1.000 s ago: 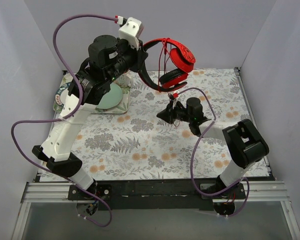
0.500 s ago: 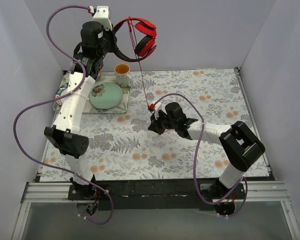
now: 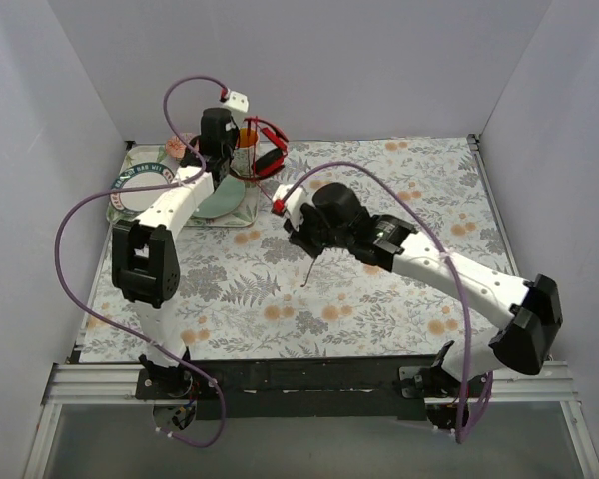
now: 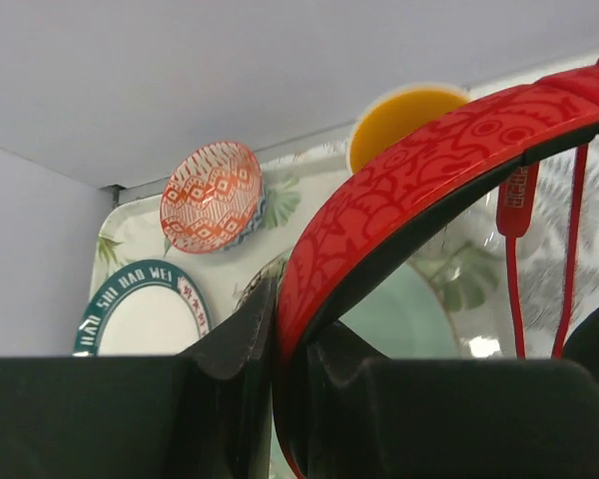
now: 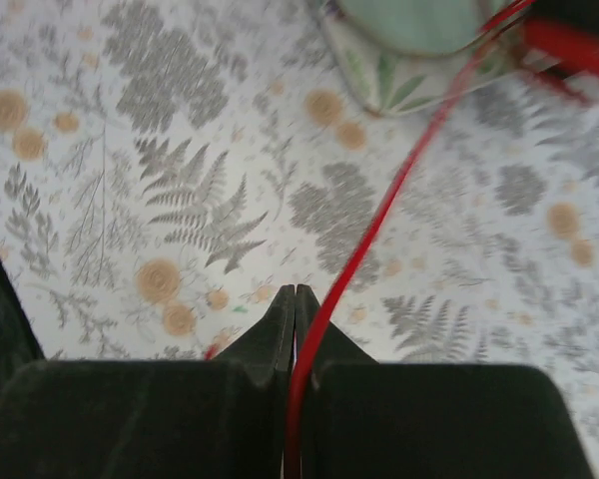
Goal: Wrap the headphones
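Hanging by the headband from the left claw, which is clamped narrow on that red-patterned band, the headphones sit at the far-left corner of the floral surface, over a tray and in front of a yellow cup. Their thin red cable runs down to the right claw, its fingers pinched together on the strand well above the surface. On the tray also lie a pale green plate, a red patterned bowl and a green-rimmed plate.
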